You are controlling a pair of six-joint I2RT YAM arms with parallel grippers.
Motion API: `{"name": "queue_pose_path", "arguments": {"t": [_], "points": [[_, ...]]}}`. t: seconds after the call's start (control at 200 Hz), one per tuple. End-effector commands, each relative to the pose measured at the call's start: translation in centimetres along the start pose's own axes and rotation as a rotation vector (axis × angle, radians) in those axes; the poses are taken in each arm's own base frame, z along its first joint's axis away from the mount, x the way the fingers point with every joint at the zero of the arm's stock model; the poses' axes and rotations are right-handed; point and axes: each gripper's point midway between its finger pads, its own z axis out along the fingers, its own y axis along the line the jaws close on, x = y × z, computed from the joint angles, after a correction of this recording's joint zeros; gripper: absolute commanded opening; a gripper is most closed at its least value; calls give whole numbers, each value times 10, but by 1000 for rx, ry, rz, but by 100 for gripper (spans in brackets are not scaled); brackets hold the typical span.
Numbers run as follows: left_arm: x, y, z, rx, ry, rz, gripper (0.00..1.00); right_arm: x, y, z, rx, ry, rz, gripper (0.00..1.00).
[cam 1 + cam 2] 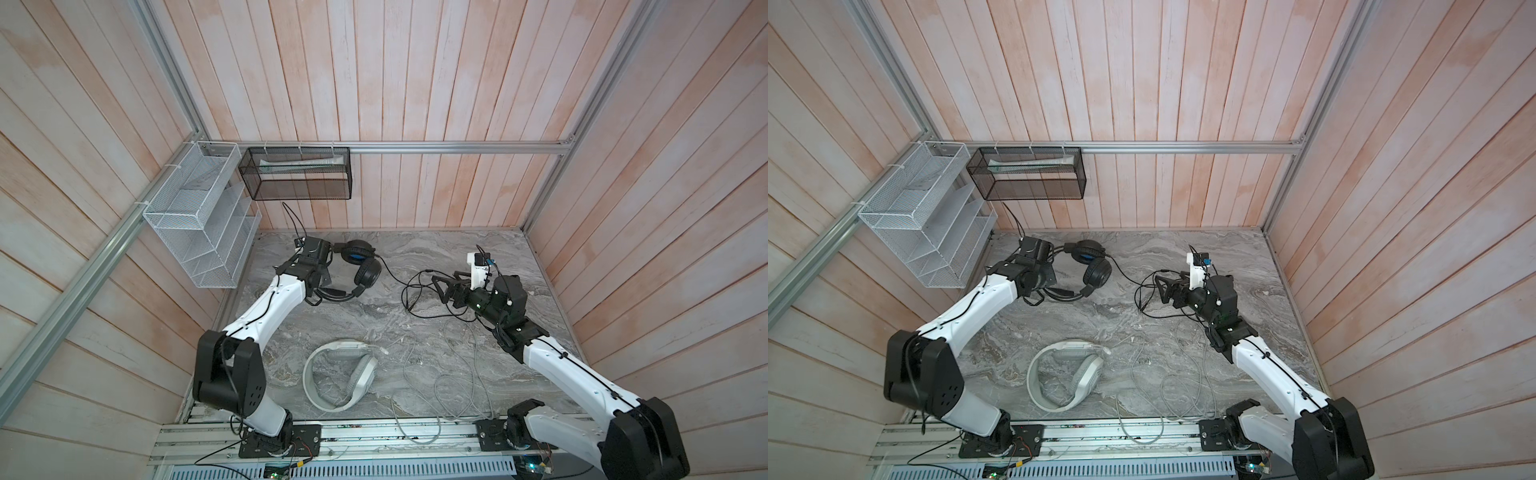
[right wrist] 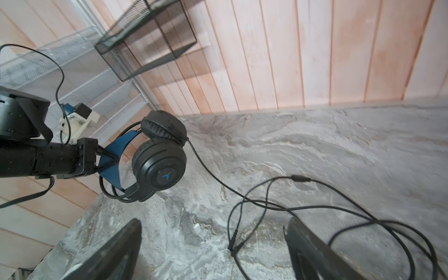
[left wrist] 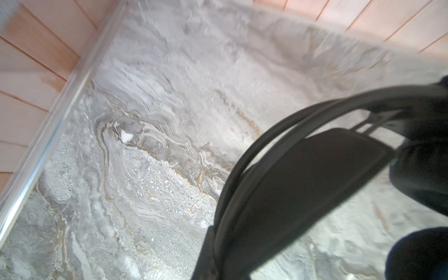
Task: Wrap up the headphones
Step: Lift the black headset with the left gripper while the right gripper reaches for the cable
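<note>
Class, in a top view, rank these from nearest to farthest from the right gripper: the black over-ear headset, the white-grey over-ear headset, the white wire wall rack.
1. black over-ear headset, just left of the right gripper.
2. white-grey over-ear headset, near the front edge.
3. white wire wall rack, on the left wall.

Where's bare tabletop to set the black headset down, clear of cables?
Bare: mid-table, between the black headset and the white headset; also the far strip of the table along the back wall. Crowded: black cable loops by the right gripper; grey cable sprawls front right.
</note>
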Motion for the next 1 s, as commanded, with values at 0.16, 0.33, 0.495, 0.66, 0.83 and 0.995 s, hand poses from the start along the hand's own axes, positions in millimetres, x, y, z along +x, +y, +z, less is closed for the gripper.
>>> {"name": "queue_pose_path", "arguments": {"t": [0.16, 0.33, 0.495, 0.66, 0.83, 0.995], "points": [[-95, -18, -150, 279, -280, 4, 0, -37, 55, -24, -243, -186, -115, 100], [-101, -15, -201, 355, -289, 15, 0, -54, 84, -30, -363, -245, -222, 99], [-114, -9, -252, 408, -338, 12, 0, -36, 111, -9, -494, -165, -271, 97], [-123, -5, -278, 423, -392, 4, 0, 2, 145, 23, -568, -31, -371, 87], [-120, -5, -283, 428, -396, 12, 0, 16, 121, 57, -374, -22, -431, 77], [-118, 3, -286, 391, -413, 15, 0, 24, 93, 80, -249, -6, -455, 68]]}}
